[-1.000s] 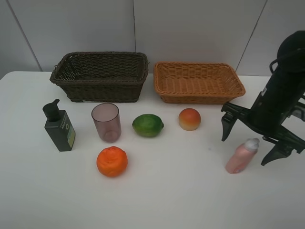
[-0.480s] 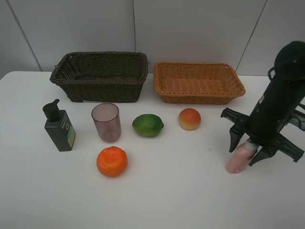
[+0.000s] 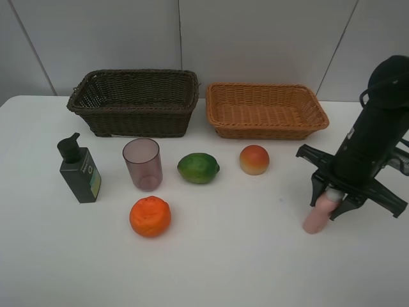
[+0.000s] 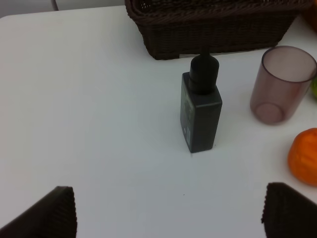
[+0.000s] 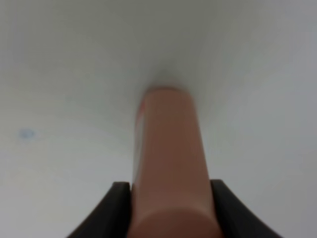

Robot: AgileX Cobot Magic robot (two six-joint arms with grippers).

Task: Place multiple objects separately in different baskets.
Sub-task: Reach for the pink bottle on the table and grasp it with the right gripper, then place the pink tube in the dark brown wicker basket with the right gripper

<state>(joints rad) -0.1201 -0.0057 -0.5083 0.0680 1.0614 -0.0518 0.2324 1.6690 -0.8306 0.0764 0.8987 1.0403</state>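
Right gripper (image 3: 330, 204) is at the right edge of the exterior high frame, a bit below mid-height, clamped tight on the upper end of the pink bottle (image 3: 316, 219). Wrist cam confirms both fingers (image 5: 116, 210) are pressed flat against the bottle's sides. Bottle is tilted, its top up in the claw, its base down-left on the white table (image 3: 223, 275). It looks like the base is touching the surface, but I can't be sure from this angle. Cap is partly hidden by the gripper. Left gripper (image 4: 168, 213) is spread wide and holds nothing; it hangs over bare table near the dark green pump bottle (image 3: 80, 171). Pump bottle stands upright at left centre, the mauve cup (image 3: 143, 164) just right of it, upright too. Then lime (image 3: 198, 167) and peach (image 3: 254, 159) run in a row toward centre, each apart from the next. Tangerine (image 3: 150, 216) sits below the cup, centre-left. Dark brown basket (image 3: 140, 121) is at upper left, orange-tan basket (image 3: 268, 132) at upper centre-right, side by side with a small gap; nothing visible inside either one.
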